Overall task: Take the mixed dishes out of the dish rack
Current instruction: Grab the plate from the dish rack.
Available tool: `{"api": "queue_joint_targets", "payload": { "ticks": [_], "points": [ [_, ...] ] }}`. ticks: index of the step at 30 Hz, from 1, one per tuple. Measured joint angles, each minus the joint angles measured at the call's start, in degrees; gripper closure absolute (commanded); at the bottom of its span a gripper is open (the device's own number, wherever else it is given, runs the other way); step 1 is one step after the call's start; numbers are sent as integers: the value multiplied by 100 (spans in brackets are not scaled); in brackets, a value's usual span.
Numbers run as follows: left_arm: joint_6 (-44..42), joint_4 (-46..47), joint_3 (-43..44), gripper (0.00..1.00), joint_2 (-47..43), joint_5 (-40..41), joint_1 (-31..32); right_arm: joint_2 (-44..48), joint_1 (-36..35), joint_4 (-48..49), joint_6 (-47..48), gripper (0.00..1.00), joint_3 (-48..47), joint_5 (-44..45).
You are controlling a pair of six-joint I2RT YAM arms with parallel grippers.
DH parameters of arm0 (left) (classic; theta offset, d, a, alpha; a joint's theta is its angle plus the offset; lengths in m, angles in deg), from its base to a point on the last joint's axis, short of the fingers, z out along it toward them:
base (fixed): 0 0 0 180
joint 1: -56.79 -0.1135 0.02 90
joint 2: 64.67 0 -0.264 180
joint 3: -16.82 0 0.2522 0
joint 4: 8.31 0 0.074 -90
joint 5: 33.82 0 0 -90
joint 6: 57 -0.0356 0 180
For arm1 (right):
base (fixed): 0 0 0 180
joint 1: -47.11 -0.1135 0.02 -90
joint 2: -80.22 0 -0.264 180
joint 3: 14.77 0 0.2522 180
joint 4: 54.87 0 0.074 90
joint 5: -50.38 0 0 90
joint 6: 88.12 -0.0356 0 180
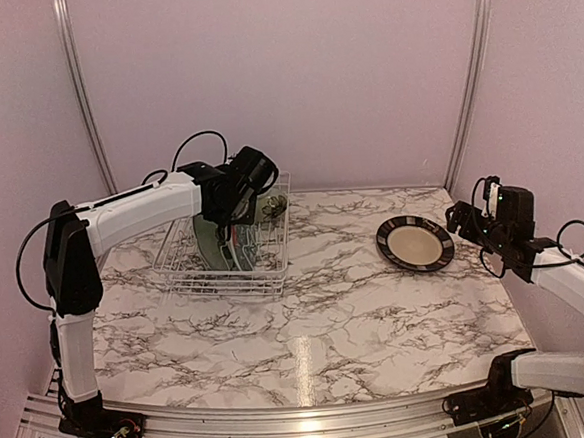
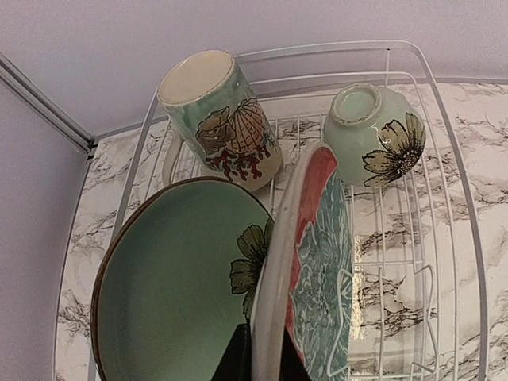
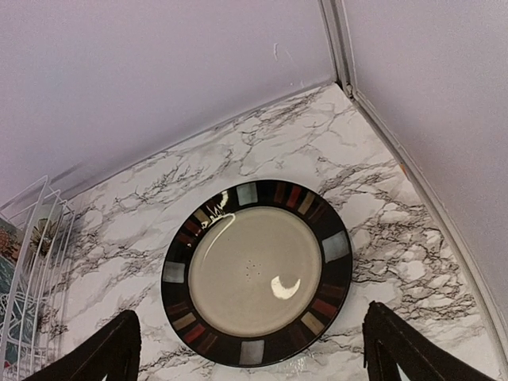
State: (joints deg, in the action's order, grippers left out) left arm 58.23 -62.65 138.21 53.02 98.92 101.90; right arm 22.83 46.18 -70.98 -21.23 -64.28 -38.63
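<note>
**Looks like a lab robot booth**

I see plain lilac panel walls point(image 1: 292, 79) boxed in by slim aluminium corner posts point(image 1: 83, 93), a marble-print tabletop point(image 1: 310, 328), and a ribbed aluminium base rail point(image 1: 286, 425) along the near edge.

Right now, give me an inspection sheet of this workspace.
Surface: marble table, glare spot near the front.
Job's things: rack holds mug, bowl, green plate and patterned plate, both plates on edge; striped plate lies flat on the table.
Clutter: nothing seen.
Grippers: left gripper closed on the patterned plate's rim; right gripper open, empty, near the striped plate.
Cables: black cables loop off both arms, clear of the dishes.
Surroundings: lilac walls, metal rails.
</note>
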Motion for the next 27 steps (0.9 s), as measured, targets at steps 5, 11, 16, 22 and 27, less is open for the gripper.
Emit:
{"api": "queue_joint_targets", "payload": {
  "ticks": [5,11,16,22,27],
  "points": [
    [2,-28,33,100,2,-22,0,2,0,-4,-72,7,0,-4],
    [4,-254,232,100,48,-46,22,0,0,-4,-92,7,0,-28],
    [-7,-579,527,100,140,-20,85,0,0,-4,-101,7,0,-42],
    [-22,-876,815,100,162,44,120,-13,0,-2,-109,7,0,-42],
    [-39,-977,970,100,160,85,120,-107,0,-2,-136,7,0,-114]
  ]
}}
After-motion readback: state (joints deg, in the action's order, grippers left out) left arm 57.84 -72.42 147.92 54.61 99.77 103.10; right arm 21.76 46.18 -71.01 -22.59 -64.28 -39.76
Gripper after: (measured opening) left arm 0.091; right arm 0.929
